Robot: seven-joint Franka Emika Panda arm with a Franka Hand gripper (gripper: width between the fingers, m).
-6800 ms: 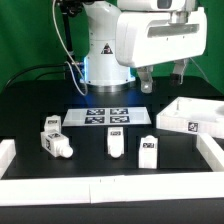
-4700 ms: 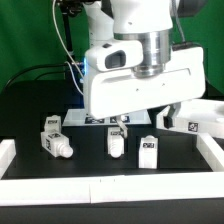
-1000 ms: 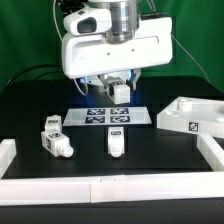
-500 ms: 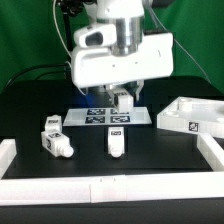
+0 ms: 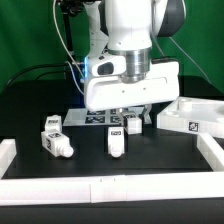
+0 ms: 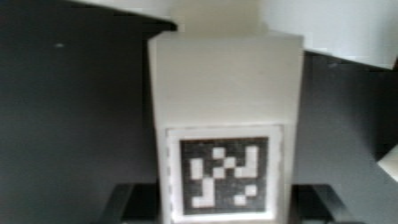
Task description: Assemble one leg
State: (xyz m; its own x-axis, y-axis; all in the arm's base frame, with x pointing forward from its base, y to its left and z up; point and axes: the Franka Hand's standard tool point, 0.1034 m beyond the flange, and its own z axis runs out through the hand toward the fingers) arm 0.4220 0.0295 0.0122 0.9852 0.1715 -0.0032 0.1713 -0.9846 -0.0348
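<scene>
Reaching down over the middle of the black tabletop (image 5: 170, 160), the arm's end effector (image 5: 128, 115) is closed on a leg (image 5: 132, 127), which lies on its side with its marker tag facing up. This leg is at the near edge of the marker board (image 5: 88, 118), and whether its underside touches the surface cannot be told. A second leg (image 5: 116, 141) lies on its side just beside it, nearer the camera and slightly toward the exterior view's left, apart from the end effector. A third leg (image 5: 52, 125) and a fourth leg (image 5: 58, 146) sit close together well toward the exterior view's left. The wide tray-like board (image 5: 190, 115) lies at the exterior view's right. A low white rim (image 5: 110, 190) runs along the near side.

The wrist view is filled by the gripped leg (image 6: 222, 90), a long white block with its black-and-white tag (image 6: 222, 170) clearly facing the lens. Dark fingers (image 6: 139, 205) flank it on both sides, pressed close against its sides. Black tabletop (image 6: 63, 120) shows behind.
</scene>
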